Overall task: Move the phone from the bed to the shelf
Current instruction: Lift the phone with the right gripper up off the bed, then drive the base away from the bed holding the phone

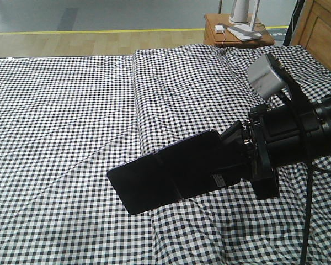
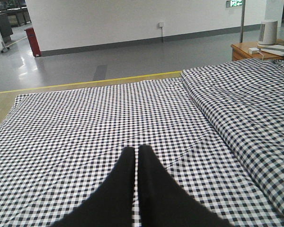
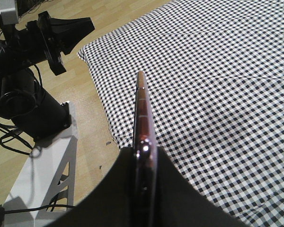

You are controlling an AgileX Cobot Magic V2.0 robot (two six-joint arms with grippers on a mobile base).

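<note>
Closest to my right wrist camera, the right hand [image 3: 143, 158] is clenched on one short end of the phone [image 1: 165, 174]. The slab's long axis runs straight out past the fingertips, in line with the forearm. From the wrist I see it edge-on. From the front its glossy face is tilted up and the free end points to that picture's left. It looks lifted clear of the bed [image 1: 60, 110], hanging over the rumpled gingham near the mattress edge. The left hand [image 2: 136, 151] has its fingers pressed together on nothing, held up well above the cloth, well apart from the phone, so I judge the carry belongs to the right arm. Beyond the bed stands a small wooden nightstand [image 1: 214, 28]. No shelf shows in any view, so I cannot tell which way to swing.
</note>
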